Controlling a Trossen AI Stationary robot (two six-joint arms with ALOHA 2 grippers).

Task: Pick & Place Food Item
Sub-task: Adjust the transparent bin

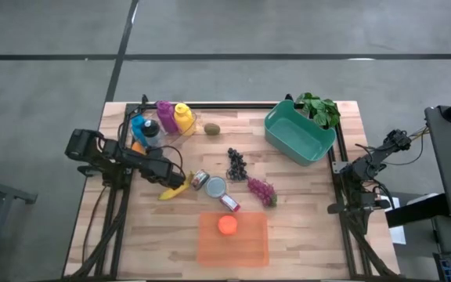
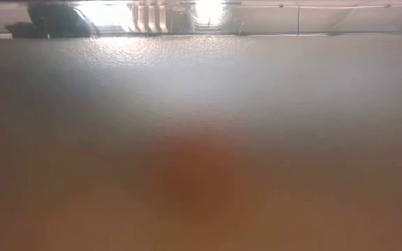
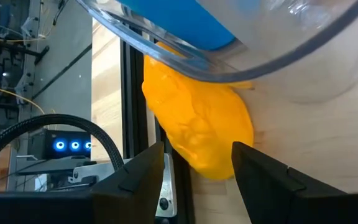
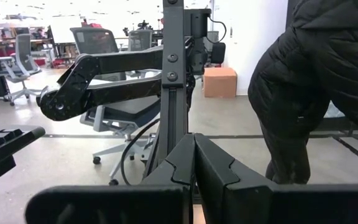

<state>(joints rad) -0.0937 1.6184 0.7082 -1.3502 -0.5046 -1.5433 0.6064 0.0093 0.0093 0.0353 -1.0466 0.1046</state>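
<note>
Where the left gripper (image 3: 194, 168) is held low at the table's left side, its fingers are set apart, and a yellow-orange food item (image 3: 197, 124) is seen clamped between them. Beyond that item, a clear bowl (image 3: 278, 56) is recorded, with a blue object (image 3: 179, 22) inside. In the high view, a banana (image 1: 175, 189) is listed just beside the left gripper (image 1: 172, 172), with a can (image 1: 200, 179) and grapes (image 1: 236, 164) farther out, and an orange tray (image 1: 245, 244) holding a red-orange ball (image 1: 227, 225). A teal bin (image 1: 298, 133) lies well apart. The right gripper (image 4: 194, 165) is parked over the table's right edge, fingers pressed together on nothing; a person (image 4: 322, 81) stands beyond it.
</note>
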